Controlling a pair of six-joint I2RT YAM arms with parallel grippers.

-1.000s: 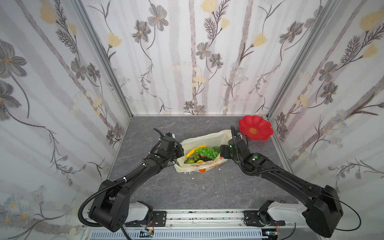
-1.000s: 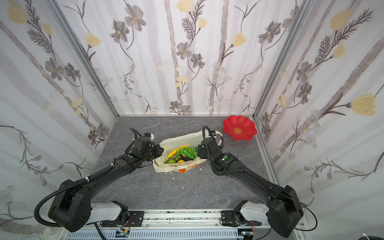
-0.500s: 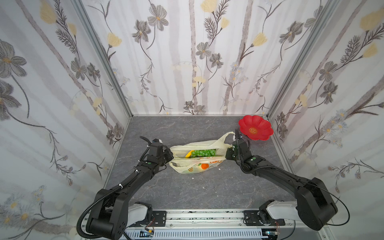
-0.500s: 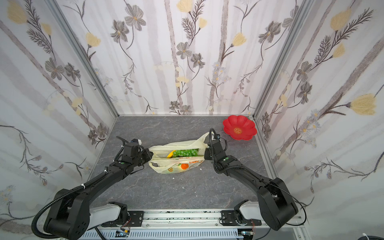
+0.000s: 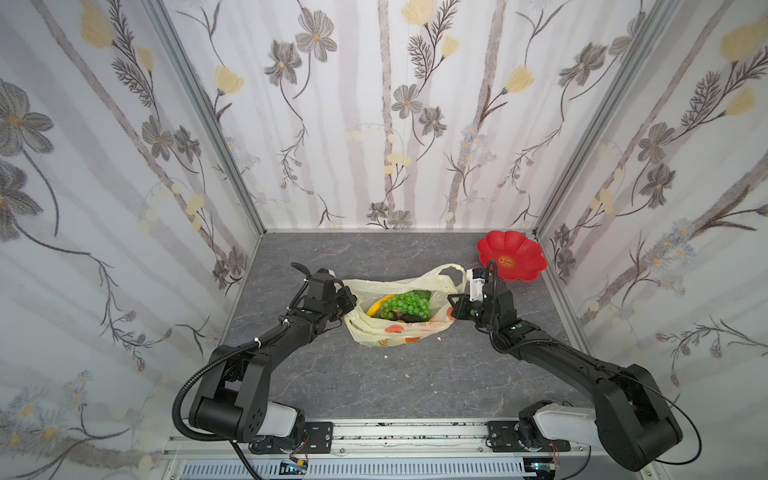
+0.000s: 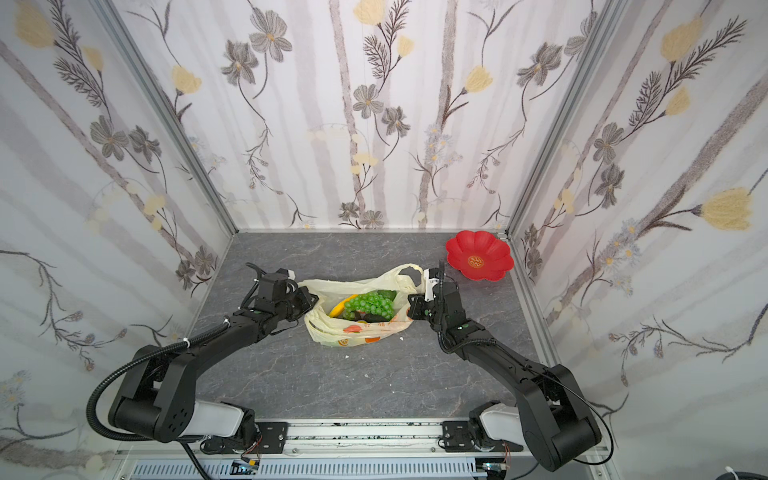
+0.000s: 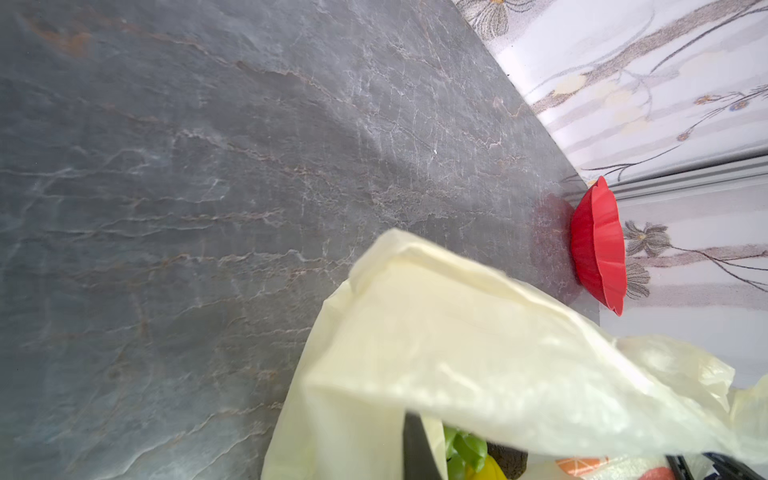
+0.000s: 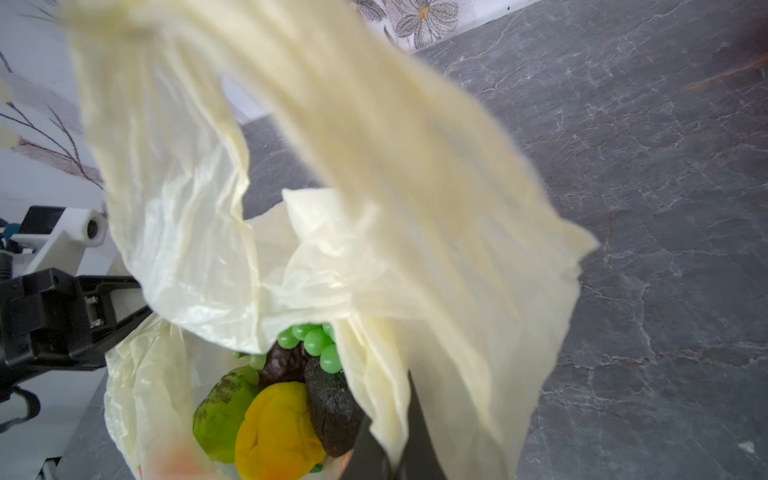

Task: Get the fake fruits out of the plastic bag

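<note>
The pale-yellow plastic bag lies mid-table with its mouth held apart. My left gripper is shut on its left rim and my right gripper is shut on its right rim. Inside lie fake fruits: a green grape bunch, a yellow banana and a dark avocado. In the right wrist view bag film runs between the gripper fingers, beside the grapes, the avocado, a yellow piece and a green fruit. In the left wrist view the bag hides most of the gripper.
A red flower-shaped plate sits in the back right corner against the wall. Flowered walls close off the grey table on three sides. Small white crumbs lie in front of the bag.
The right gripper has shut on the bag's right rim. Half a second ago the bag was stretched flat between both grippers; now they stand closer and the mouth gapes.
</note>
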